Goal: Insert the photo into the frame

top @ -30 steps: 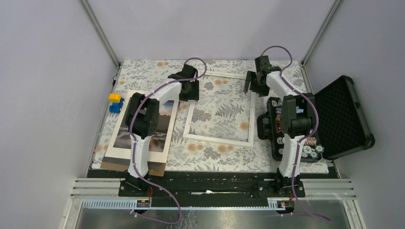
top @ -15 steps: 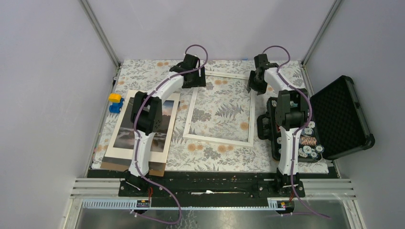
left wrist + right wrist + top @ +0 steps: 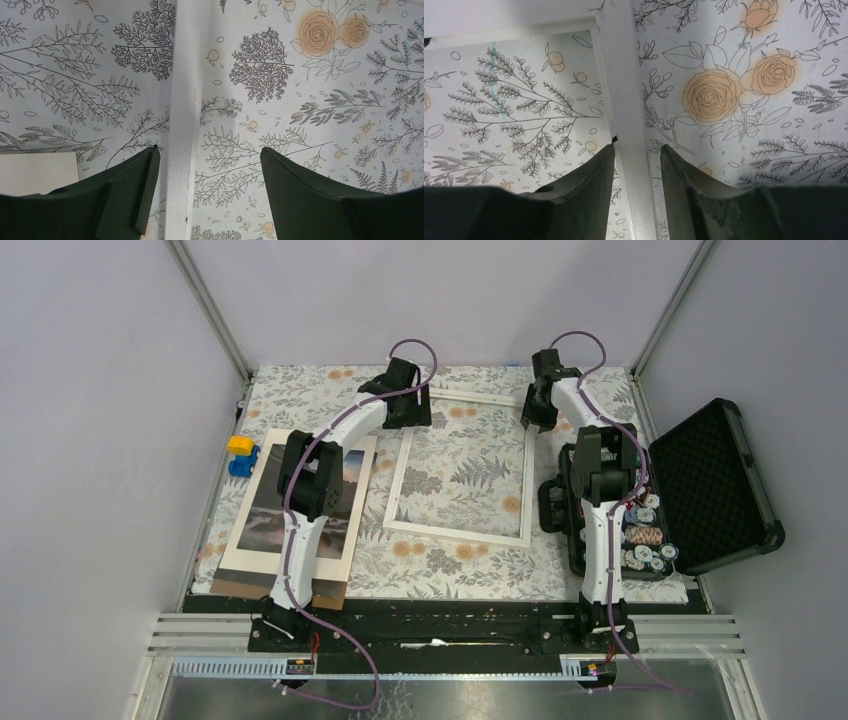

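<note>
- Nearest the arm bases, the photo point(image 3: 258, 525) lies flat on the left side of the table. It rests on a white mat point(image 3: 232, 558), which sits over a brown backing board point(image 3: 228, 586), and the left arm passes above it. The photo is beside the frame point(image 3: 455, 532), apart from it and not inside it.
- On the right stands an open black case point(image 3: 715, 480) with small items in it.
- The frame lies flat in the middle, and the floral cloth point(image 3: 300, 580) shows through it.
- A small yellow and blue object point(image 3: 240, 453) sits just beyond the photo's far left corner.
- The left gripper point(image 3: 209, 149) is over the frame's left rail near the far left corner. Its fingers are wide apart and straddle the rail, gripping nothing.
- The right gripper point(image 3: 636, 146) is at the far right corner, its fingers set narrowly either side of the rail. One finger seems to touch the rail, while a sliver of cloth shows beside the other. Whether it is clamped cannot be told.
</note>
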Robot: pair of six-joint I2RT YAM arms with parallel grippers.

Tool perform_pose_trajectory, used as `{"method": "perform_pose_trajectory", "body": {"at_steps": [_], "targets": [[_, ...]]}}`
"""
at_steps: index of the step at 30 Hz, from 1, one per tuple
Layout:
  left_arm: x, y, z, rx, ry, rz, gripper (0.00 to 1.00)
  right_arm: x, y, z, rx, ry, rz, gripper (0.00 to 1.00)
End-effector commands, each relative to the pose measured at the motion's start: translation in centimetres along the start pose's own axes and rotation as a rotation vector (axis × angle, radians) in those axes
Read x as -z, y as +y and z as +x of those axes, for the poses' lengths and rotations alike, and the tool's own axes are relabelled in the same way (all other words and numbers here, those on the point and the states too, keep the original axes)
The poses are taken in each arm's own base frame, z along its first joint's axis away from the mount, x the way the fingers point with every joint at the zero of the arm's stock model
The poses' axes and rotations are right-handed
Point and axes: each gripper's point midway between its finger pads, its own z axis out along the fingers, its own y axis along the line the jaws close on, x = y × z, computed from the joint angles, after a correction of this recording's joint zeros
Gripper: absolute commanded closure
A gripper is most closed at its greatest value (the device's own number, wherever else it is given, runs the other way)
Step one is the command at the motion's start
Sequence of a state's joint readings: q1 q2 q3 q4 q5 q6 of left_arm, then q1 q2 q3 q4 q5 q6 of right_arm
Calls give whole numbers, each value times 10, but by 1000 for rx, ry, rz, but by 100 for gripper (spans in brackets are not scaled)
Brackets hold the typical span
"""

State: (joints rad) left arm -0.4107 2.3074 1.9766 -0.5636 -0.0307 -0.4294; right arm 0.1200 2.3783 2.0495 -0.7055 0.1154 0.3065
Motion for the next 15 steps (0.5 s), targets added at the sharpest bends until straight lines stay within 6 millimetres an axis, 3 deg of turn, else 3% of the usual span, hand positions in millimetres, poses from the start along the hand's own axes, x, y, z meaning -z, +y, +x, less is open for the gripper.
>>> {"method": "perform_pose_trajectory", "body": {"at_steps": [1, 7, 12, 15], "targets": [[12, -9, -29, 4, -95, 28, 20, 5, -6, -19, 4, -37, 20, 53], [11, -7, -25, 3, -91, 24, 20, 2, -6, -24, 9, -43, 22, 56], [10, -4, -28, 3, -102, 9, 18, 3, -6, -25, 11, -40, 19, 79], [7, -3, -32, -1, -110, -7, 16, 2, -4, -23, 16, -33, 7, 100]]}}
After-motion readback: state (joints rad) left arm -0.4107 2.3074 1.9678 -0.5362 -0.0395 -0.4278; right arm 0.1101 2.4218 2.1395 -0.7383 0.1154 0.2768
